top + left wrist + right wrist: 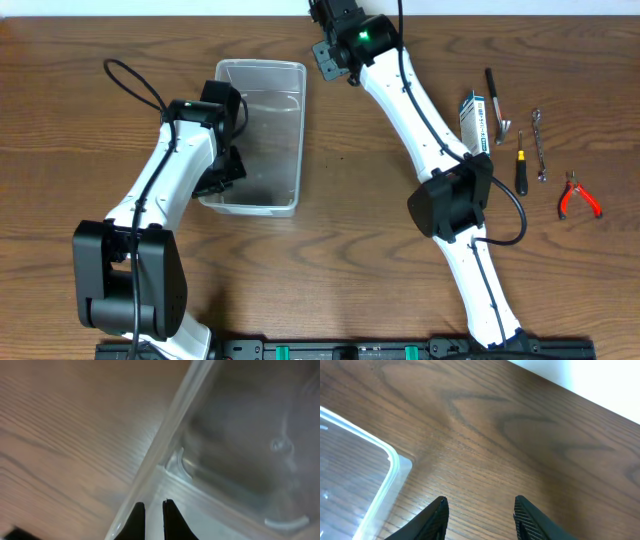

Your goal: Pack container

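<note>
The container (292, 140) is a clear rectangular bin with nothing in it, lying left of the table's middle. My left gripper (228, 170) sits at its left wall near the front corner. In the left wrist view the left gripper (152, 504) has its black fingers pinched over the container's rim (170, 430), shut on it. My right gripper (325, 58) hovers at the far edge of the table, just right of the container's far right corner. In the right wrist view the right gripper (480, 502) is open over bare wood, with the container's corner (390, 467) to its left.
Right of the right arm lie a blue-and-white box (474, 120), a dark-handled metal tool (494, 95), a small screwdriver (520, 165), a wrench (539, 145) and red-handled pliers (578, 197). The table's far edge (570, 391) runs close behind the right gripper.
</note>
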